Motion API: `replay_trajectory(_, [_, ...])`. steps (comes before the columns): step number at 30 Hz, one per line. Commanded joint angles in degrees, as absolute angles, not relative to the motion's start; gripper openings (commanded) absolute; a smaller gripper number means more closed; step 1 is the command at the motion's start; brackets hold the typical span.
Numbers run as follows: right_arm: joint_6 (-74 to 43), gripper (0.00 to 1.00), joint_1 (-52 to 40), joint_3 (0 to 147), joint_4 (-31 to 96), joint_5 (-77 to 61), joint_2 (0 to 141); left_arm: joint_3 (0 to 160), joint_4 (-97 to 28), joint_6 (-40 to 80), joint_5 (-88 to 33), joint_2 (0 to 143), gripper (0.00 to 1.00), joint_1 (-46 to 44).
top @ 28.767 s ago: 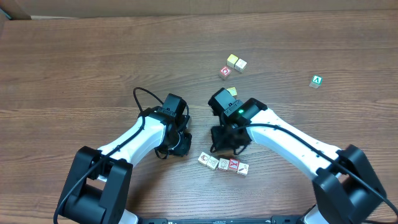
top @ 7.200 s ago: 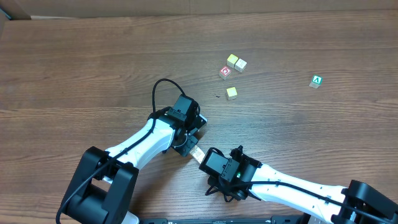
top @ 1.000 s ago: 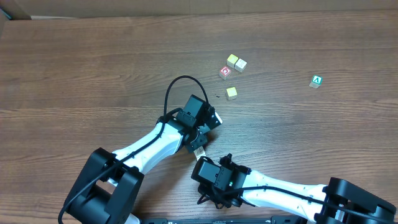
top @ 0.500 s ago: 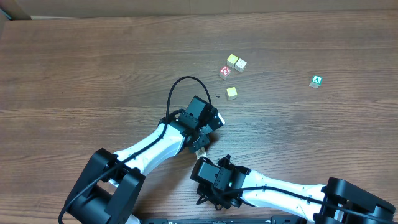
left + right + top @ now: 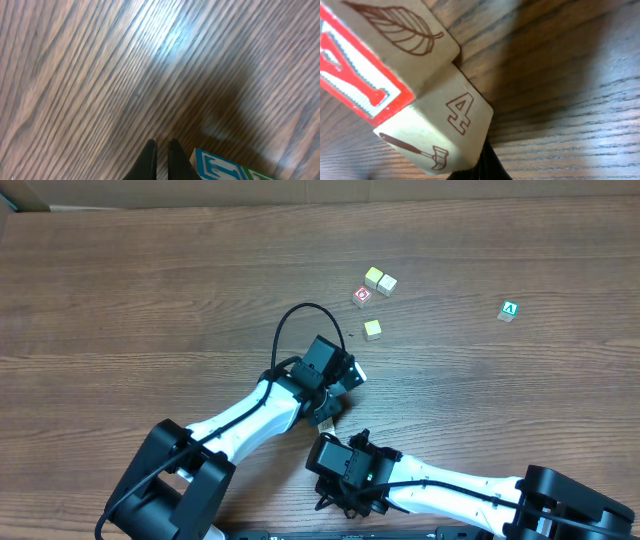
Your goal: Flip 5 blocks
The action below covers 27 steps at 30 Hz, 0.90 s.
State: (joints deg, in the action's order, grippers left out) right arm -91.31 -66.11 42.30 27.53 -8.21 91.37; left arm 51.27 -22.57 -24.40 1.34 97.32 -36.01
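Even light overhead; left wrist view blurry, probably glare on table (image 5: 172, 35)

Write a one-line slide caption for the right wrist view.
Leaf block and number-4 block touching on the wooden table.

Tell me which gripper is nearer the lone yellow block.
Left. The left gripper hangs between the lone yellow block and the robot; the right gripper is farther back toward the robot.

2 blocks (image 5: 440, 135) lie touching, side by side, on the table (image 5: 570, 100).
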Motion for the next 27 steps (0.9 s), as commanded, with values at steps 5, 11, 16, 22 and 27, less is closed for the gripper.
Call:
replay_trajectory(5, [-91.5,0.04,-66.1,41.8,27.0,-6.3,92.7,50.8,-22.7,-23.6,-1.5,98.1,0.04,-37.9])
replay_trajectory(11, [-91.5,0.04,-66.1,41.8,27.0,-6.3,92.7,50.8,-22.2,-23.5,-1.5,98.1,0.04,-38.0])
replay_trajectory(16, [-91.5,0.04,-66.1,41.8,27.0,-6.3,92.7,50.8,-21.8,-23.1,-1.5,98.1,0.04,-38.0])
replay_trajectory(22, [-91.5,0.04,-66.1,41.8,26.8,-6.3,92.7,50.8,-21.8,-23.1,-1.6,98.1,0.04,-38.0])
replay_trajectory(27, [-91.5,0.04,-66.1,41.8,26.8,-6.3,92.7,50.8,-21.8,-23.1,-1.7,98.1,0.04,-38.0])
